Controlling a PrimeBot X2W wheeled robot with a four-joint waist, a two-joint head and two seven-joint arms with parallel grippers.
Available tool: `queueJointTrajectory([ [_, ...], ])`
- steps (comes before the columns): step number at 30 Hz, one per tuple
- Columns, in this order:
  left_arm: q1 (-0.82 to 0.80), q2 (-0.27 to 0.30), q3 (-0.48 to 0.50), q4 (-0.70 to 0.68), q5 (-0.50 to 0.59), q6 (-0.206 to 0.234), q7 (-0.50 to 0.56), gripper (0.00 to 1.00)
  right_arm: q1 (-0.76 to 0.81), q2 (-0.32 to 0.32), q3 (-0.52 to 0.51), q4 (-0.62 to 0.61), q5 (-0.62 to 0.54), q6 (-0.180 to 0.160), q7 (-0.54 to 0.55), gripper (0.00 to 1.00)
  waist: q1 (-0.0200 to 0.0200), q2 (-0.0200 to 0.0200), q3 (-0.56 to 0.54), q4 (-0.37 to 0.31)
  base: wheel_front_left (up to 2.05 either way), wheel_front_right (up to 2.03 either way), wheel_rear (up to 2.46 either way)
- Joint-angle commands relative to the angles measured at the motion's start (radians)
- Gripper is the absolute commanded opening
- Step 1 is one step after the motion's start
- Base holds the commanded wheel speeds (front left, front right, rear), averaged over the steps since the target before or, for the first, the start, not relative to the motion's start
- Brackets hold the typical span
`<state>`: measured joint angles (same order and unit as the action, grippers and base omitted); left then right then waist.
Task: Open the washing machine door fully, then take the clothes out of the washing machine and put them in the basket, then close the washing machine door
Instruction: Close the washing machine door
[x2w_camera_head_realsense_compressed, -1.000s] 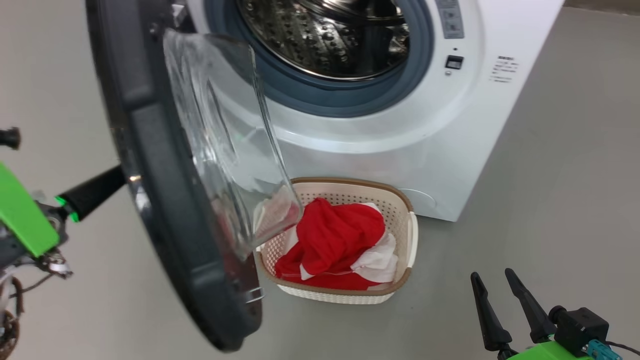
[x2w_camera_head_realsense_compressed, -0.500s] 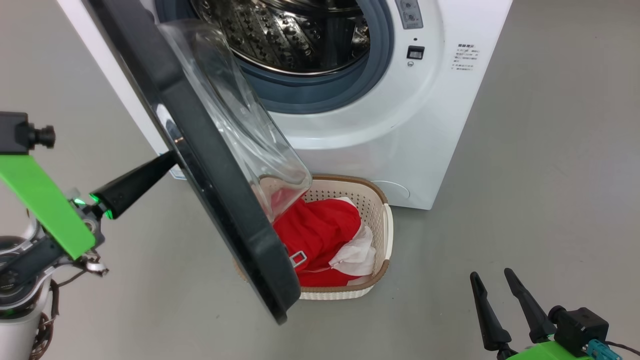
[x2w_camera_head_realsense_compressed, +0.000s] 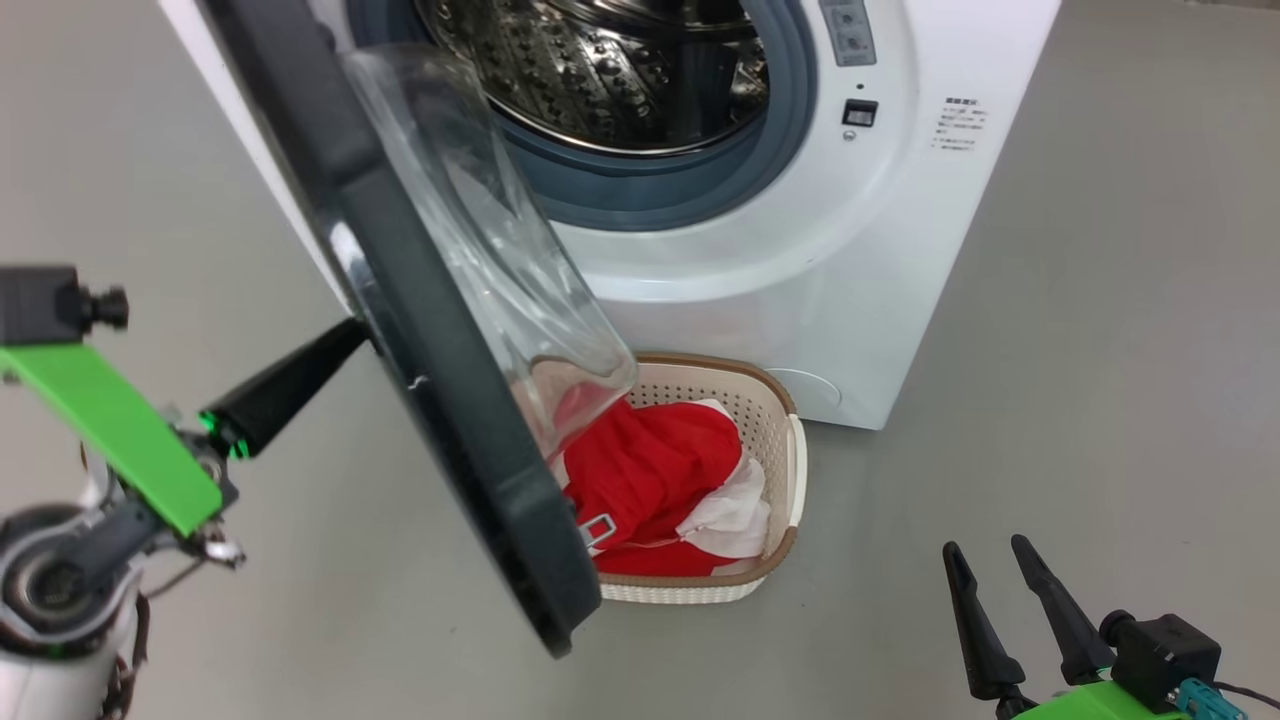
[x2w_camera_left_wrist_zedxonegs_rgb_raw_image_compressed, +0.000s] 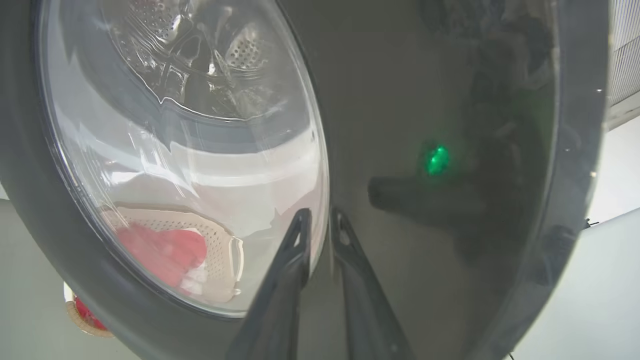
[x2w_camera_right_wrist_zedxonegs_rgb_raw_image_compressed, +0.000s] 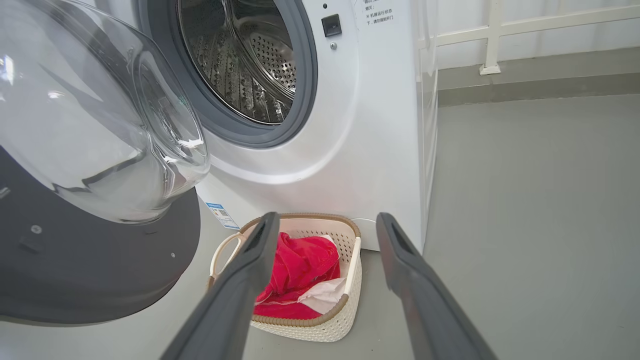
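Washing machine door (x2w_camera_head_realsense_compressed: 440, 340) stands part-open and is seen nearly edge-on, with the hinge side far left and the free edge near. Its glass bowl faces the drum (x2w_camera_head_realsense_compressed: 600, 80), and there is a clear gap to the washing machine (x2w_camera_head_realsense_compressed: 800, 280) front. Left gripper (x2w_camera_left_wrist_zedxonegs_rgb_raw_image_compressed: 321, 220) is at the door's glossy outer face by the window edge, with a narrow gap between the fingers and nothing in it; can't tell if it touches. Right gripper (x2w_camera_head_realsense_compressed: 985, 550) is near right, spread wide and empty over bare floor (x2w_camera_head_realsense_compressed: 1100, 400). Clothes (x2w_camera_head_realsense_compressed: 650, 470) are in the basket (x2w_camera_head_realsense_compressed: 790, 470), on the floor just in front of the machine. The door's lower edge overlaps the basket's left rim in the head view. There is open floor right of the basket.
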<state>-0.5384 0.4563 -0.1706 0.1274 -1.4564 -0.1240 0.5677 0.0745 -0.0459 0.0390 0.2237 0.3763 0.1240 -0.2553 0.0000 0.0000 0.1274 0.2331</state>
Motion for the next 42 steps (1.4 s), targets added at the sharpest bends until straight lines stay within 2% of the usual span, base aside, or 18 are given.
queueJointTrajectory([
  [1, 0.015, 0.046, 0.039, -0.009, -0.005, -0.007, -0.024, 0.22, -0.029, -0.004, 0.021, -0.024, 0.001, 0.007, -0.006, 1.0, 0.0, 0.0, -0.006, 0.01, 0.0, 0.0, 0.0],
  [6, 0.077, 0.039, 0.044, 0.0, -0.028, -0.007, -0.083, 0.32, -0.028, -0.004, 0.028, -0.022, -0.003, 0.007, -0.006, 1.0, 0.0, 0.0, -0.015, 0.026, 0.0, 0.0, 0.0],
  [13, 0.181, 0.027, 0.036, 0.039, -0.026, -0.007, -0.171, 0.52, -0.032, -0.004, 0.035, -0.022, -0.008, 0.007, -0.006, 1.0, 0.0, 0.0, -0.023, 0.041, 0.0, 0.0, 0.0],
  [15, 0.208, 0.02, 0.029, 0.051, -0.024, -0.007, -0.196, 0.83, -0.034, -0.004, 0.037, -0.02, -0.01, 0.007, -0.006, 1.0, 0.0, 0.0, -0.024, 0.045, 0.0, 0.0, 0.0],
  [16, 0.222, 0.015, 0.027, 0.057, -0.028, -0.007, -0.208, 0.93, -0.035, -0.004, 0.038, -0.019, -0.011, 0.007, -0.006, 1.0, 0.0, 0.0, -0.025, 0.046, 0.0, 0.0, 0.0],
  [17, 0.222, 0.015, 0.027, 0.057, -0.028, -0.007, -0.208, 0.93, -0.035, -0.004, 0.038, -0.019, -0.011, 0.007, -0.006, 1.0, 0.0, 0.0, -0.025, 0.046, 0.0, 0.0, 0.0],
  [18, 0.235, 0.008, 0.025, 0.06, -0.033, -0.007, -0.218, 1.0, -0.036, -0.004, 0.039, -0.018, -0.011, 0.007, -0.006, 1.0, 0.0, 0.0, -0.026, 0.048, 0.0, 0.0, 0.0],
  [29, 0.337, -0.057, -0.021, 0.127, -0.036, -0.007, -0.352, 1.0, -0.035, -0.004, 0.047, -0.013, -0.013, 0.007, -0.006, 1.0, 0.0, 0.0, -0.03, 0.068, 0.0, 0.0, 0.0],
  [42, 0.4, -0.078, -0.103, 0.129, 0.025, -0.007, -0.605, 1.0, -0.038, -0.004, 0.054, -0.008, -0.012, 0.007, -0.006, 1.0, 0.0, 0.0, -0.03, 0.081, 0.0, 0.0, 0.0],
])
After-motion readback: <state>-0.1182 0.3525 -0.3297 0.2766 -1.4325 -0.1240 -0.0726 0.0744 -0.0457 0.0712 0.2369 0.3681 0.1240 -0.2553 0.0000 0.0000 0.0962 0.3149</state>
